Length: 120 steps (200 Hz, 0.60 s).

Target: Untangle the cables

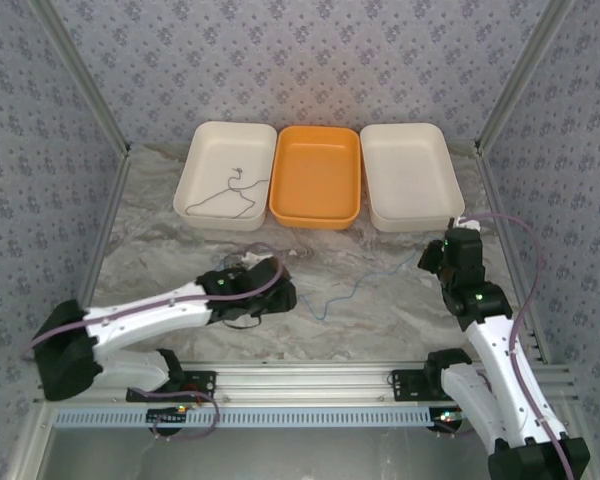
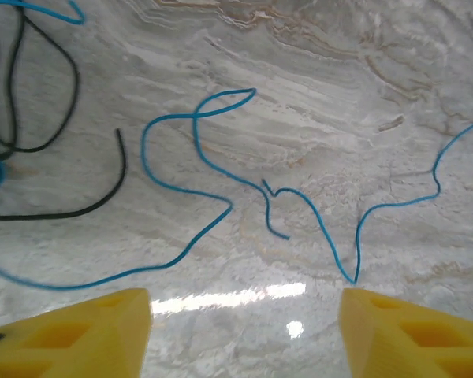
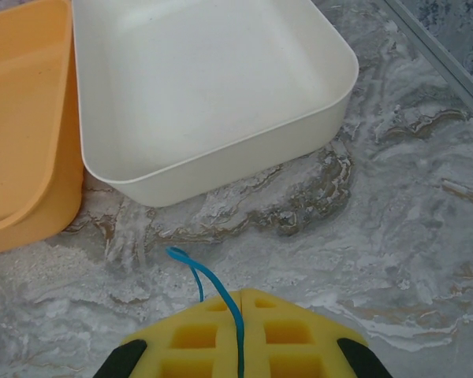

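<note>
Your right pincer [image 3: 240, 293] is clamped on a blue cable [image 3: 209, 279]; your left pincer [image 2: 244, 301] stands apart above loose cables [image 2: 124, 161] on the table [image 2: 339, 102]. A grey cable [image 1: 230, 190] lies in the upper-left cream tray [image 1: 195, 150]; most sorting looks undone.

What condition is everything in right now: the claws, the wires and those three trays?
Left gripper: open, above loose cables.
Right gripper: shut on blue cable.
Black cable: lying loose on the table.
Left white tray: holds one dark cable.
Orange tray: empty.
Right white tray: empty.
</note>
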Each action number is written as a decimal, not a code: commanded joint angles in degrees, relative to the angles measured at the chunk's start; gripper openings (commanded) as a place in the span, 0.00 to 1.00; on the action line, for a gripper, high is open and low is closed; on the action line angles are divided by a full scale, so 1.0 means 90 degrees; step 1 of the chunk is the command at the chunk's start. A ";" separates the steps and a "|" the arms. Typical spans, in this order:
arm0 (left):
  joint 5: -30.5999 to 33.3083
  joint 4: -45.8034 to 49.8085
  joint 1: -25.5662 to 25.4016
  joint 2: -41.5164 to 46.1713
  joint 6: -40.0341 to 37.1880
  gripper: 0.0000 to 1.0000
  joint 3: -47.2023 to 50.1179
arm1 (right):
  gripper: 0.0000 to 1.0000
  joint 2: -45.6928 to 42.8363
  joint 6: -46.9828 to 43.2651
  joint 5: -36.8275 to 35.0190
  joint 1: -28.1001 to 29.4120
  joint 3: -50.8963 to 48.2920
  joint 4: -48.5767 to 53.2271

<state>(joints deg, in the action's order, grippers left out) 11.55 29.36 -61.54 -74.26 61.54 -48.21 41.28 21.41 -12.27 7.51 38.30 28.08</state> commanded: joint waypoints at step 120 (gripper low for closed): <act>0.0559 -0.2031 -0.0697 -0.2760 0.4710 0.57 -0.0804 | 0.00 -0.0454 -0.0042 0.0269 -0.0238 0.0080 0.0023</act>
<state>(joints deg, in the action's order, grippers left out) 13.61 12.34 -67.90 -97.36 98.74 -54.30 38.06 21.19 -10.72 5.85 38.30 27.92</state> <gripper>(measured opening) 0.630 0.060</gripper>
